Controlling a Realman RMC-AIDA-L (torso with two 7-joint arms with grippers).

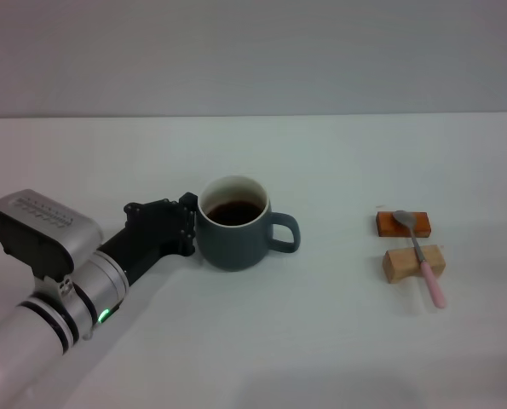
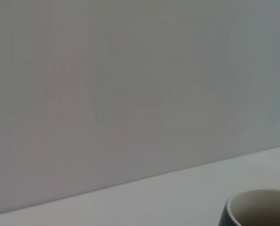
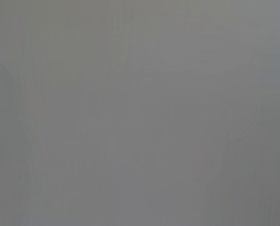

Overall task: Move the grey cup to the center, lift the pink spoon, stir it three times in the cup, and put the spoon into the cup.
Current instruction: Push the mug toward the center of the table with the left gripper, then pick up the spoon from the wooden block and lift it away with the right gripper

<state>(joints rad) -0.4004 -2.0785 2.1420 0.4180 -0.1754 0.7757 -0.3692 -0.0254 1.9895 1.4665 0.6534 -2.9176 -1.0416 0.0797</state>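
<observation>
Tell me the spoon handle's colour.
Pale pink; the pink spoon shows best in the head view.

Grey cup [image 1: 235, 241]: blue-grey outside, white inside, dark liquid
Pink spoon [image 1: 423, 255]: grey bowl, pale pink handle
Blocks: orange [image 1: 403, 224], tan [image 1: 414, 263]
Left tool [image 1: 190, 223]: black
Counter [image 1: 321, 324]: white

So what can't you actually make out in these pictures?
- Left gripper: in the head view its fingertips meet the grey cup, whose body hides whether they clamp it.
- Grey cup: cut off by the left wrist view's edge; only a bit of rim shows.
- Right gripper: in no view; the right wrist view shows only blank grey.
- Pink spoon: lies across two wooden blocks; its bowl is too small to inspect.
</observation>
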